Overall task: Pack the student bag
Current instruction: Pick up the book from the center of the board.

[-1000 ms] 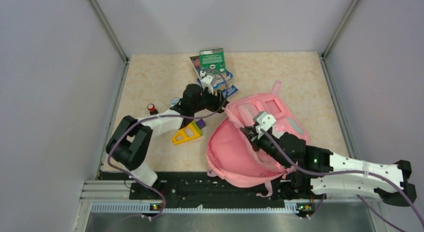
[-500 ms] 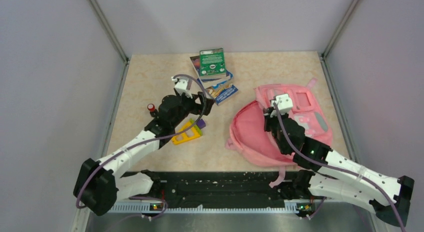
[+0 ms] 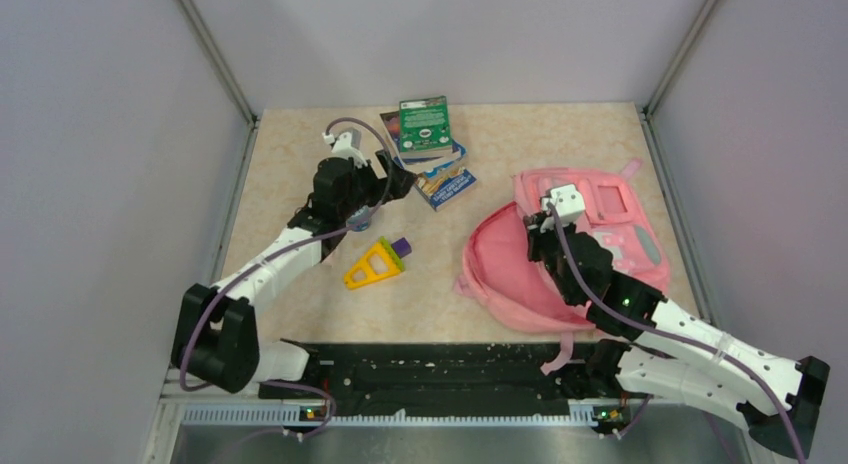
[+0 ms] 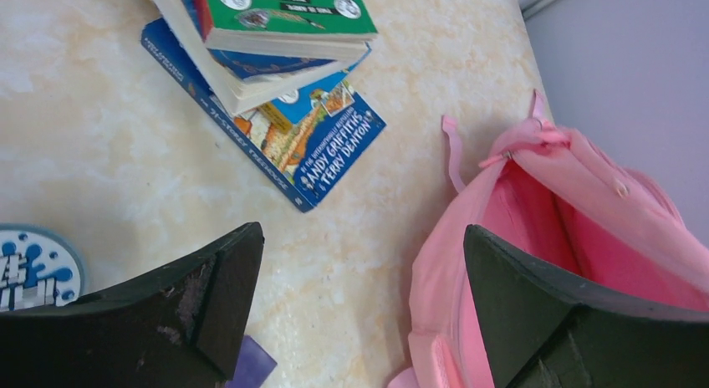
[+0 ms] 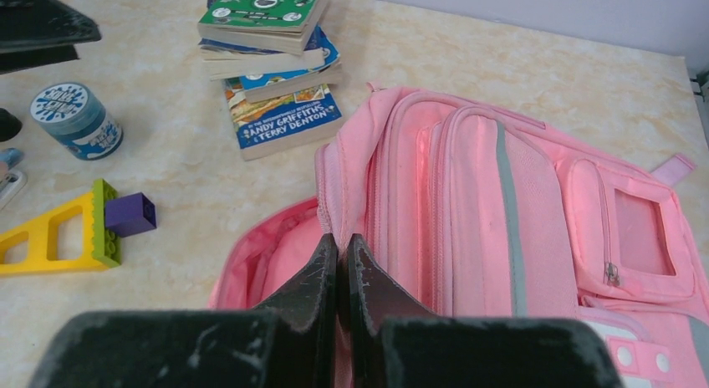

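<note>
The student bag [image 3: 600, 246] is pink and lies on the right of the table, its main compartment gaping toward the left. My right gripper [image 3: 541, 224] is shut on the fabric rim of that opening [image 5: 341, 237], with pink cloth pinched between the fingertips. My left gripper [image 3: 390, 181] hovers left of the bag, beside the books. It is open, with bare table between its fingers [image 4: 209, 296]. In the left wrist view the bag [image 4: 535, 187] shows its pink inside behind the right finger.
A stack of books [image 3: 424, 132] sits at the back, with a blue paperback [image 3: 447, 185] at its foot. A yellow triangle toy [image 3: 372, 268] carries a purple block [image 3: 401, 248]. A blue round tin [image 5: 75, 120] stands near the left arm. Grey walls close three sides.
The left gripper has opened wide and swung away from the bag toward the back left. The right gripper has dragged the bag to the right by its rim, then held still.
</note>
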